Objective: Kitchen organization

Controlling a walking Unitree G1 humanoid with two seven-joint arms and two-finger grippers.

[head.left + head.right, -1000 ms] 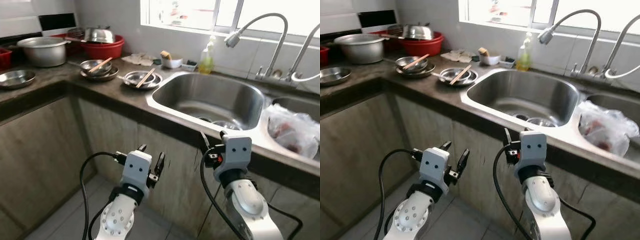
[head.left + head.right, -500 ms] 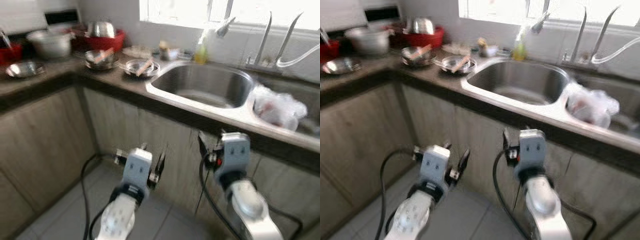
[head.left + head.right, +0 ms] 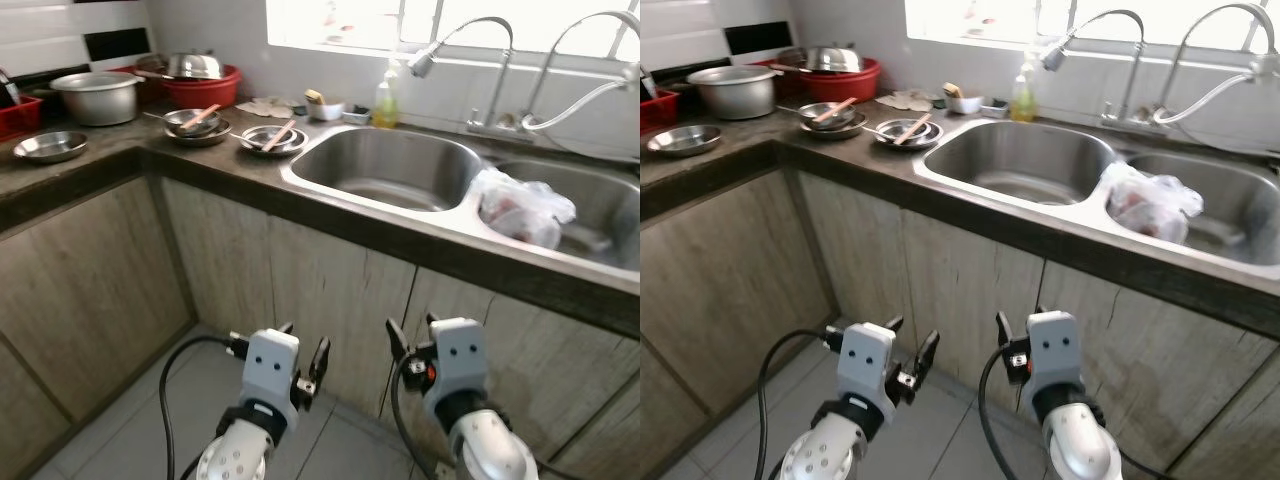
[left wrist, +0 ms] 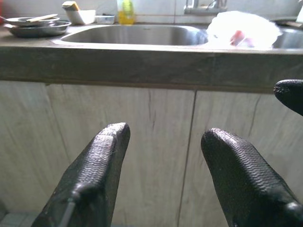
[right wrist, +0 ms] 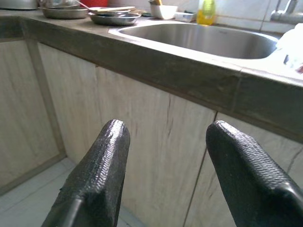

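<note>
Both arms are held low in front of the wooden cabinet doors (image 3: 330, 290), below the counter edge. My left gripper (image 3: 303, 345) is open and empty; the left wrist view looks between its fingers (image 4: 102, 161) at the cabinet front. My right gripper (image 3: 412, 335) is open too, with its fingertips (image 5: 109, 146) wide apart. On the dark counter (image 3: 120, 150) stand two steel dishes with chopsticks (image 3: 268, 138) (image 3: 195, 125), a steel plate (image 3: 48, 147), a steel pot (image 3: 98, 95) and a red basin (image 3: 205, 85).
A double steel sink (image 3: 385, 170) is set in the counter, with a white plastic bag (image 3: 520, 205) on the divider and two curved faucets (image 3: 480, 45) behind. A yellow soap bottle (image 3: 385, 98) stands by the window. The counter turns a corner at the left.
The whole picture has shifted: the camera has pulled back from the counter, and more of the right basin and the cabinets shows. Both grippers stay open and empty.
</note>
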